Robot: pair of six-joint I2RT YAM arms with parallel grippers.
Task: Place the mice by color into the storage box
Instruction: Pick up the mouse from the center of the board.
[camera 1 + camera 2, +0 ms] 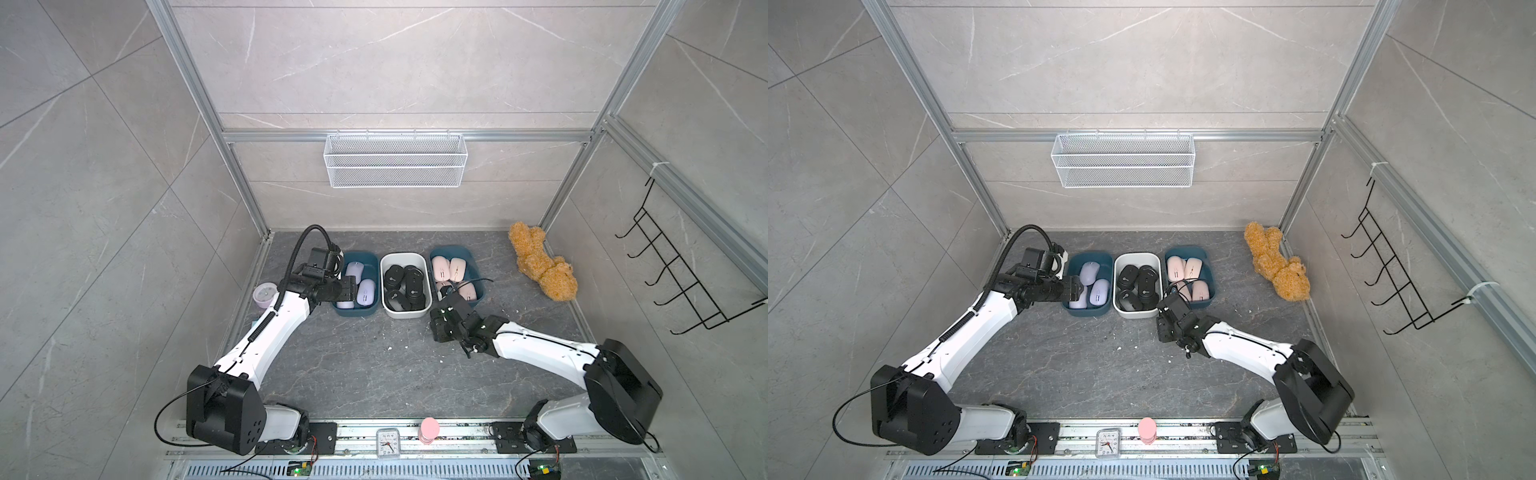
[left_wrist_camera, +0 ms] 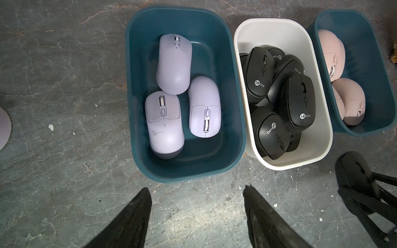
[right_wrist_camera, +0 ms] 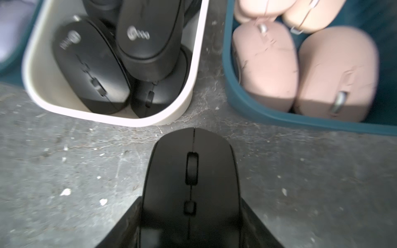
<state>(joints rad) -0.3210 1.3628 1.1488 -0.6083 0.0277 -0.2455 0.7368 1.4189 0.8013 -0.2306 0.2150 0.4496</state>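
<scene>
Clamping a black mouse [image 3: 191, 167] in our right gripper [image 3: 190, 203], we hold our left gripper [image 2: 196, 187] empty — jaws apart.

Boxed [image 1: 402, 254] side by side, three lilac mice [image 2: 173, 64] were laid at 11 o'clock, black mice [image 2: 298, 103] heaped at 12, pink mice [image 1: 457, 268] at 1. One black mouse [image 3: 191, 171] was held buttons-up at the heap's 5 o'clock.
</scene>
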